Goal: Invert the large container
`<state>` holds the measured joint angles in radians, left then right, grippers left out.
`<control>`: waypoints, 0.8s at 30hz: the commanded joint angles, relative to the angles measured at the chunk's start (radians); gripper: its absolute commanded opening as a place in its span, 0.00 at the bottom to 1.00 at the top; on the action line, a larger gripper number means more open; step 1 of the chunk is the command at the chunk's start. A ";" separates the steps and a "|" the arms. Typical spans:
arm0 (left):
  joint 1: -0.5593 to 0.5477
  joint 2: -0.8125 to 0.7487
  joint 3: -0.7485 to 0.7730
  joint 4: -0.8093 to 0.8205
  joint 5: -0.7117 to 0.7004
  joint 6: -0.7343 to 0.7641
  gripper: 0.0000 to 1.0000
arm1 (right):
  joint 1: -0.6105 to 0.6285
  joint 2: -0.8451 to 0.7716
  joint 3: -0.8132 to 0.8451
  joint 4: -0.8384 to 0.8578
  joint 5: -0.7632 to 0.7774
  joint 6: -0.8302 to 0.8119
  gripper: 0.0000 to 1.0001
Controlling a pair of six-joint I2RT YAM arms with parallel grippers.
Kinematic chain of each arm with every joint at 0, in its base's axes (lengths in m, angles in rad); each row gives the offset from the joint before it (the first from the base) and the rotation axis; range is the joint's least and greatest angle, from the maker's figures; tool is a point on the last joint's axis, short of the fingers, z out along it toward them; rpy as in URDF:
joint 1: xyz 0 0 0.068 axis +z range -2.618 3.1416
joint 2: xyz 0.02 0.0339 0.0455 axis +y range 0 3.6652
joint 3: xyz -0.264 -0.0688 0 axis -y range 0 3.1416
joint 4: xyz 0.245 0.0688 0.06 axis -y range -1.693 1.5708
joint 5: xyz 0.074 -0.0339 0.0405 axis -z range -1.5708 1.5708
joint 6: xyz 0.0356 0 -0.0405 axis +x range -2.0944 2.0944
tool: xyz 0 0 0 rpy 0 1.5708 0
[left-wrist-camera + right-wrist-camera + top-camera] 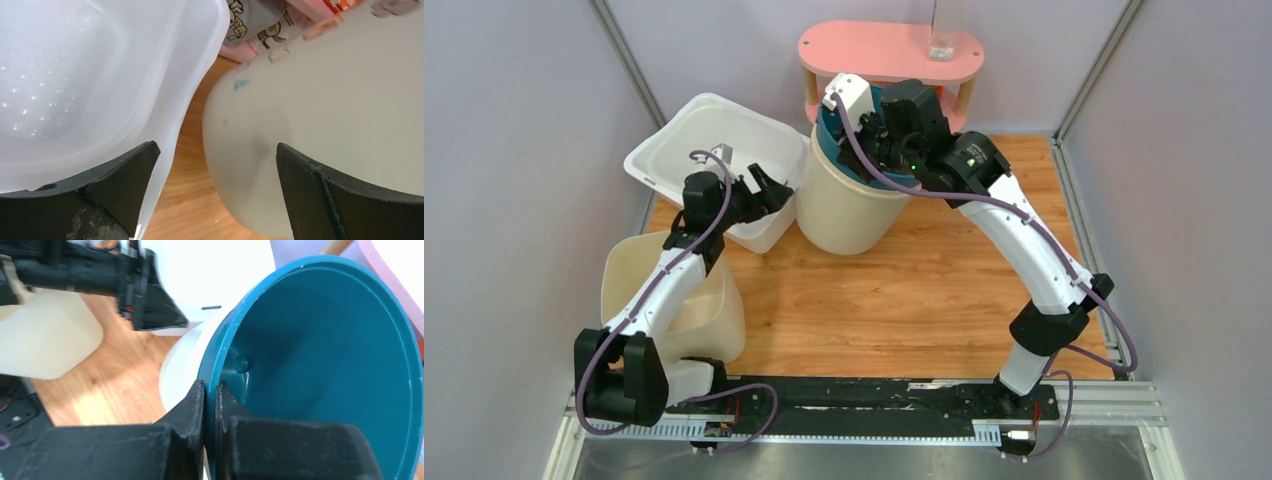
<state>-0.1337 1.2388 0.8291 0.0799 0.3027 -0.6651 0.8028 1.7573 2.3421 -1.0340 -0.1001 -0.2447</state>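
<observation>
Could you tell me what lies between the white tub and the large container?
Only bare table, in the left wrist view; the open left end effector hovers above that gap between tub and container.

My work cell from above.
A wooden tabletop [924, 300] lies before me; pale lilac walls [504, 150] left, right and far; pink shelf [874, 48] far centre.

Your large container [849, 205] is cream outside and teal inside, the teal rim showing right at the black right tool [211, 387]. Next to the black left tool [217, 150] you have a translucent white tub [75, 75] dotted with small bright specks, and below it a worktop [904, 290] of orange-brown wood grain. Behind the right tool you see a pink shelf [889, 50]; the arms [1014, 230] are white with black joints and purple cables [1131, 345].
</observation>
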 commanded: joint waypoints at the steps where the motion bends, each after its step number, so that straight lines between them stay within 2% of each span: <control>1: 0.030 -0.109 -0.017 -0.117 0.093 0.095 1.00 | 0.004 -0.122 -0.169 0.372 0.216 0.004 0.00; 5: 0.030 -0.173 -0.018 -0.086 0.228 0.072 1.00 | 0.005 -0.091 -0.151 0.393 0.341 0.094 0.00; 8: 0.026 -0.162 -0.030 -0.020 0.427 0.026 1.00 | 0.006 -0.061 -0.115 0.408 0.357 0.146 0.00; 12: -0.005 -0.110 -0.037 0.093 0.583 -0.026 1.00 | 0.005 -0.025 -0.074 0.420 0.364 0.197 0.00; 18: -0.076 -0.033 0.046 0.206 0.622 -0.101 1.00 | 0.005 0.011 -0.088 0.446 0.418 0.252 0.00; 24: -0.090 0.028 0.167 0.245 0.613 -0.130 1.00 | 0.004 0.036 -0.093 0.464 0.396 0.295 0.00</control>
<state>-0.2173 1.2530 0.8978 0.2150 0.8867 -0.7593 0.8036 1.8000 2.1944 -0.7898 0.2733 0.0208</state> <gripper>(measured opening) 1.000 0.051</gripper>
